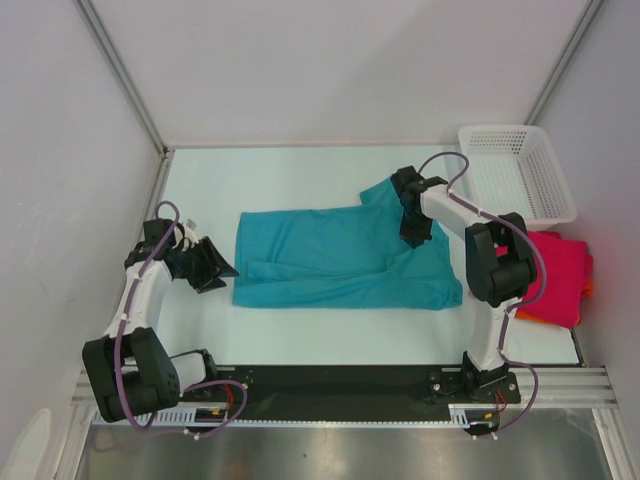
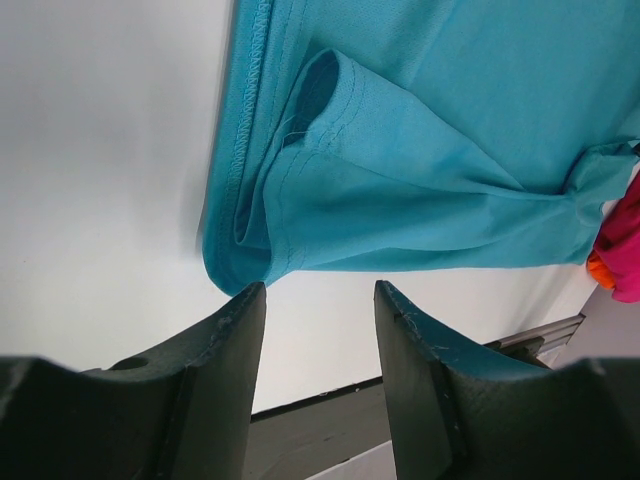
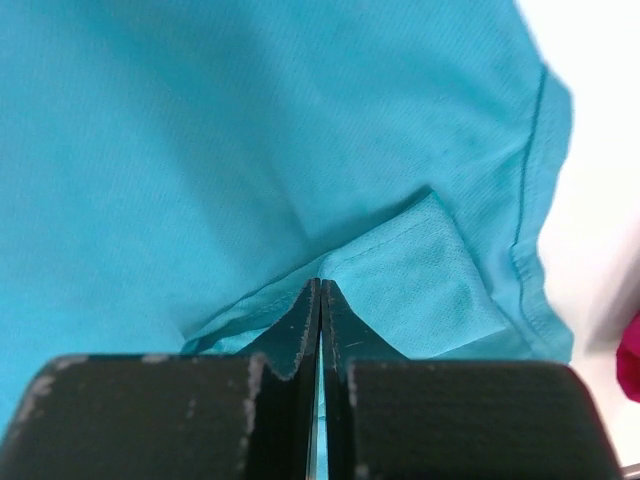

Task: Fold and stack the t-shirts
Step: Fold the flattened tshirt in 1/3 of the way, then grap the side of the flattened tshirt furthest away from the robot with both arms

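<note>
The teal t-shirt [image 1: 330,260] lies spread across the middle of the table, with one part turned up at its far right. My right gripper [image 1: 415,235] is down on its right part, shut on a fold of the teal cloth [image 3: 200,150], fingertips [image 3: 320,283] together. My left gripper [image 1: 222,268] is open and empty just off the shirt's left edge [image 2: 240,230]; in the left wrist view [image 2: 320,290] its jaws stand apart over bare table. The crimson-pink t-shirt [image 1: 560,275] lies at the right edge with an orange edge [image 1: 587,290] under it.
A white mesh basket [image 1: 548,175] stands at the back right, just behind the pink shirt. White walls close in the table at the back and both sides. A black rail [image 1: 340,380] runs along the near edge.
</note>
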`<state>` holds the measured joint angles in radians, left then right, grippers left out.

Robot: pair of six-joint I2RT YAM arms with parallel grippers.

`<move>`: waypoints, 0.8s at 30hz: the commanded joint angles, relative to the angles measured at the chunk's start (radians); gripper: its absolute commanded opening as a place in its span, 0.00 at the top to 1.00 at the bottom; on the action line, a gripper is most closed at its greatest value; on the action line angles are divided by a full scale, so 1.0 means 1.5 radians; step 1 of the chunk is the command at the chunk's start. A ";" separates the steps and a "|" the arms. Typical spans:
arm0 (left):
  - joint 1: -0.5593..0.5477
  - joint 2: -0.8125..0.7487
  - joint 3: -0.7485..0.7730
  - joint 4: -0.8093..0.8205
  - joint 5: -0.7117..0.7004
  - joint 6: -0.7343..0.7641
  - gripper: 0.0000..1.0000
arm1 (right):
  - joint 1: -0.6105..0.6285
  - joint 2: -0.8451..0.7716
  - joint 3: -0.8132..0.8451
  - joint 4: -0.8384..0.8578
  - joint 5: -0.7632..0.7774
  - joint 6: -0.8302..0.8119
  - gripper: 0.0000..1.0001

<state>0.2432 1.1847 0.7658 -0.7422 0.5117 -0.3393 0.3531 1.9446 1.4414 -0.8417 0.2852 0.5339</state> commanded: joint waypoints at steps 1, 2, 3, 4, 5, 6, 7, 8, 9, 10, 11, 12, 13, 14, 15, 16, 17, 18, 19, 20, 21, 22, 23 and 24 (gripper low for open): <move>0.005 -0.013 0.003 0.014 0.020 0.009 0.47 | -0.005 -0.010 0.027 -0.004 0.024 -0.017 1.00; 0.005 -0.013 0.003 0.013 0.018 0.009 0.47 | -0.006 -0.005 0.027 -0.002 0.024 -0.019 1.00; 0.005 -0.014 0.003 0.014 0.017 0.009 0.47 | -0.007 -0.002 0.029 -0.001 0.023 -0.021 1.00; 0.005 -0.014 0.003 0.013 0.017 0.009 0.47 | -0.006 0.002 0.034 -0.001 0.024 -0.024 1.00; 0.005 -0.014 0.003 0.012 0.017 0.009 0.47 | -0.007 0.005 0.038 -0.002 0.024 -0.026 1.00; 0.005 -0.013 0.003 0.013 0.017 0.009 0.47 | -0.007 0.014 0.043 -0.004 0.023 -0.028 1.00; 0.005 -0.013 0.003 0.013 0.015 0.009 0.47 | -0.007 0.018 0.047 -0.008 0.023 -0.030 1.00; 0.005 -0.013 0.003 0.012 0.015 0.009 0.47 | -0.006 0.020 0.058 -0.013 0.021 -0.031 0.97; 0.005 -0.012 0.003 0.013 0.013 0.009 0.47 | -0.006 0.022 0.062 -0.016 0.019 -0.032 0.94; 0.005 -0.011 0.004 0.013 0.013 0.009 0.47 | -0.005 0.021 0.070 -0.015 0.015 -0.033 0.86; 0.005 -0.010 0.005 0.013 0.011 0.007 0.47 | -0.005 0.017 0.074 -0.014 0.014 -0.036 0.74; 0.005 -0.005 0.009 0.016 0.011 0.006 0.47 | -0.005 0.010 0.080 -0.012 0.015 -0.038 0.71; 0.005 0.000 0.015 0.017 0.013 0.002 0.47 | -0.004 0.005 0.089 -0.012 0.015 -0.040 0.68; 0.005 0.014 0.020 0.020 0.015 0.000 0.46 | -0.006 0.002 0.112 -0.012 0.014 -0.042 0.66; 0.005 0.024 0.039 0.030 0.019 -0.005 0.46 | -0.010 -0.002 0.124 -0.012 0.012 -0.046 0.66; 0.005 0.037 0.055 0.032 0.031 -0.013 0.46 | -0.012 -0.003 0.138 -0.012 0.011 -0.049 0.63; 0.006 0.069 0.071 0.036 0.042 -0.017 0.46 | -0.014 -0.001 0.173 -0.012 0.007 -0.050 0.60; 0.004 0.083 0.110 0.047 0.052 -0.020 0.45 | -0.020 0.001 0.189 -0.018 -0.001 -0.056 0.59; 0.003 0.104 0.131 0.051 0.064 -0.030 0.44 | -0.021 0.011 0.212 -0.021 -0.007 -0.059 0.57; 0.003 0.141 0.154 0.056 0.071 -0.035 0.40 | -0.025 0.022 0.252 -0.023 -0.017 -0.063 0.54; -0.001 0.167 0.203 0.064 0.075 -0.036 0.37 | -0.029 0.030 0.276 -0.028 -0.025 -0.066 0.53; -0.002 0.190 0.230 0.064 0.075 -0.034 0.36 | -0.039 0.052 0.295 -0.027 -0.032 -0.073 0.52; -0.005 0.212 0.256 0.063 0.071 -0.034 0.35 | -0.047 0.064 0.310 -0.020 -0.055 -0.077 0.51; -0.008 0.258 0.302 0.063 0.063 -0.033 0.33 | -0.054 0.077 0.345 -0.008 -0.071 -0.079 0.51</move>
<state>0.2417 1.4509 1.0317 -0.7139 0.5716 -0.3744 0.3141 1.9930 1.8244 -0.8761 0.2543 0.4538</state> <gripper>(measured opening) 0.644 0.482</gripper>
